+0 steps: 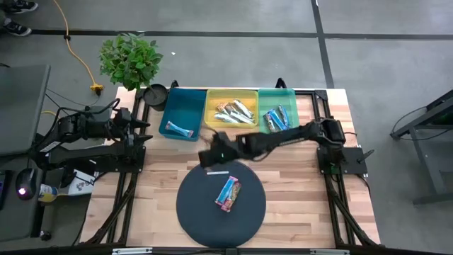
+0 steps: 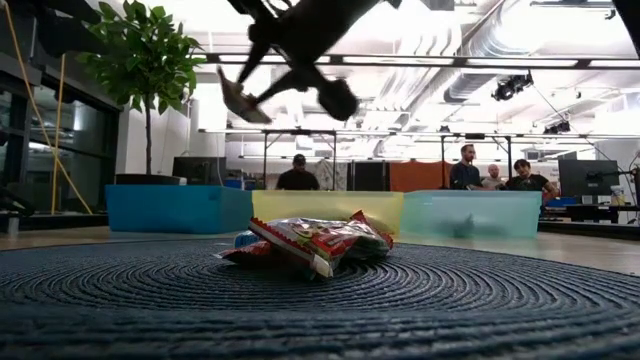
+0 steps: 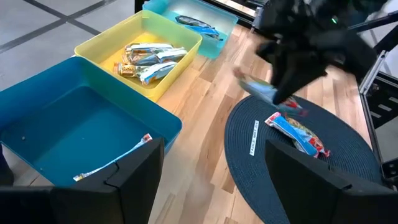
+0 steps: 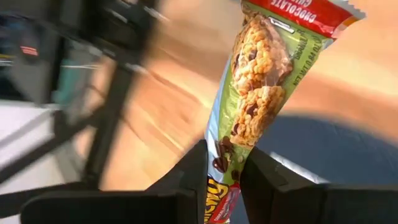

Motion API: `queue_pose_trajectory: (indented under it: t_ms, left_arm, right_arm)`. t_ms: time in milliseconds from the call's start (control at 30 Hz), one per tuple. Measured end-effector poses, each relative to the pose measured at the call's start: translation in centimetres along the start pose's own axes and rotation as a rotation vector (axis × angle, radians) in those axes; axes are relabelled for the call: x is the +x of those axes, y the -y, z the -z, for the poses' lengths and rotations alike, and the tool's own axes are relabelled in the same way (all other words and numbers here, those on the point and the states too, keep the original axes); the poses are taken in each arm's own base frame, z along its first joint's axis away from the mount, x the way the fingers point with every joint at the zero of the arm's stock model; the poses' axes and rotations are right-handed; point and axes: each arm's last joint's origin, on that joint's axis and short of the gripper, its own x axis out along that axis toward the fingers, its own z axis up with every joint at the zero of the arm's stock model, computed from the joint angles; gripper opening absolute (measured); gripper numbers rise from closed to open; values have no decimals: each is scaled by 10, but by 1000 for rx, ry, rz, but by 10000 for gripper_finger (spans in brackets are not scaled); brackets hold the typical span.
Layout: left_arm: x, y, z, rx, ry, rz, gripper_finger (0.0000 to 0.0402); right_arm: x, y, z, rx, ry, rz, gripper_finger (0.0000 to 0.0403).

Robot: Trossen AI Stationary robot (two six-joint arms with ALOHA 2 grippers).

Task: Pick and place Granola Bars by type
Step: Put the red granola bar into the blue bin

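My right gripper [image 1: 211,154] reaches in from the table's right and hovers over the far edge of the round dark mat [image 1: 205,223], shut on a granola bar [image 4: 261,93] in a green and red wrapper. More granola bars [image 1: 228,193] lie flat on the mat. The blue bin [image 1: 185,105] holds one bar [image 1: 178,129]. Several silvery bars lie in the yellow bin [image 1: 212,99], and blue bars in the green bin [image 1: 277,95]. My left gripper [image 3: 217,186] waits open at the table's left, near the blue bin. My right gripper pinches one end of the bar's wrapper [image 4: 225,155] between its two fingers. The fingers slant down from the table's right, and the bar runs on lengthwise beyond them. Its free end [image 4: 311,12] is lifted clear of the mat and the table.
The three bins stand side by side along the table's far edge. A potted plant [image 1: 129,60] and a small dark round object [image 1: 156,94] sit at the far left corner. Bare wood lies between mat and bins. People show in the room beyond [image 2: 470,165].
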Motion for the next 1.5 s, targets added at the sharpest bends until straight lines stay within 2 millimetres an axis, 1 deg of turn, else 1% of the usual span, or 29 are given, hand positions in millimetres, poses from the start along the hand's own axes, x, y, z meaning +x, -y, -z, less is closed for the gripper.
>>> queue_pose_trajectory:
  t_ms: [200,367,567,667,733,800,900,1067,1233,1300,1333,1433,1500]
  left_arm:
    - [0,0,0,0,0,0,273]
    - [0,0,0,0,0,0,273]
    - [0,0,0,0,2,0,273]
    - [0,0,-1,0,11,2,273]
    - [0,0,-1,0,15,3,273]
    - [0,1,-3,0,29,7,273]
    - [0,1,-5,-1,56,15,273]
    - [0,2,-7,-4,76,20,273]
    - [0,2,-7,-4,76,23,273]
    - [0,2,-7,-4,77,21,273]
    - [0,2,-7,-5,77,21,273]
    - [0,2,-7,-8,76,23,273]
    - [0,2,-7,-19,74,32,273]
  right_arm:
    - [1,-4,-61,-133,102,-225,62]
    - [-2,6,-104,-191,192,-291,62]
    - [-6,20,-145,-241,277,-340,62]
    - [-7,24,-160,-257,326,-360,62]
    - [-8,26,-168,-282,348,-351,62]
    - [-8,21,-176,-318,371,-364,62]
    - [-3,12,-188,-376,383,-381,62]
    - [21,4,-206,-502,332,-305,62]
    - [46,-2,-219,-612,305,-276,62]
    - [56,1,-219,-649,261,-253,62]
    - [62,3,-219,-669,266,-269,62]
    - [76,17,-213,-680,213,-259,62]
    - [85,29,-208,-700,168,-212,62]
